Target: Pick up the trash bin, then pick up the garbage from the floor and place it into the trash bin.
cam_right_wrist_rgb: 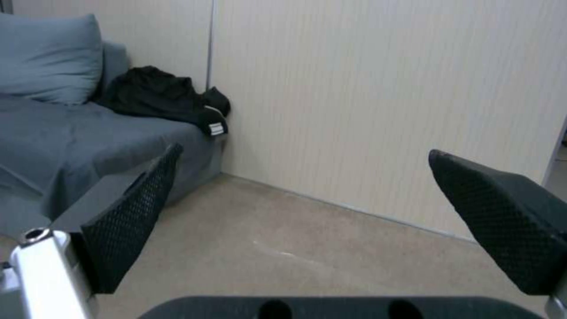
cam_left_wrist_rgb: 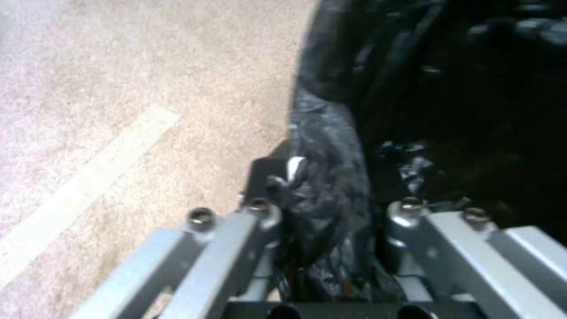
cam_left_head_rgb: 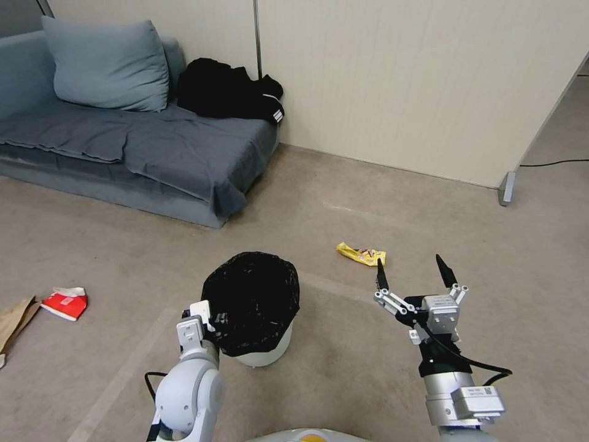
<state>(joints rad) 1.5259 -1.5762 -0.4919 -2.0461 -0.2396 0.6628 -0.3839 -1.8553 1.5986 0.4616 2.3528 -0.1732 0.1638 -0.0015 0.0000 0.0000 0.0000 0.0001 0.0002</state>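
The trash bin (cam_left_head_rgb: pixel 265 350), white with a crinkled black liner (cam_left_wrist_rgb: pixel 331 146), stands in the middle of the floor. My left gripper (cam_left_head_rgb: pixel 207 317) (cam_left_wrist_rgb: pixel 328 181) is shut on its near-left rim, one finger outside and one inside the liner. My right gripper (cam_left_head_rgb: pixel 412 274) (cam_right_wrist_rgb: pixel 304 153) hovers open and holds nothing, right of the bin. Just beyond it a yellow wrapper (cam_left_head_rgb: pixel 362 254) lies on the floor. More garbage lies at the far left: a red-white carton (cam_left_head_rgb: pixel 66 302) and a brown paper bag (cam_left_head_rgb: pixel 15 318).
A grey sofa (cam_left_head_rgb: pixel 153 159) with a cushion (cam_left_head_rgb: pixel 107 64) and black clothes (cam_left_head_rgb: pixel 230 89) stands at the back left. A beige partition wall (cam_left_head_rgb: pixel 417 86) runs behind, its foot (cam_left_head_rgb: pixel 506 188) and a black cable (cam_left_head_rgb: pixel 552 163) at the right. Pale tape lines (cam_left_head_rgb: pixel 116 374) cross the floor.
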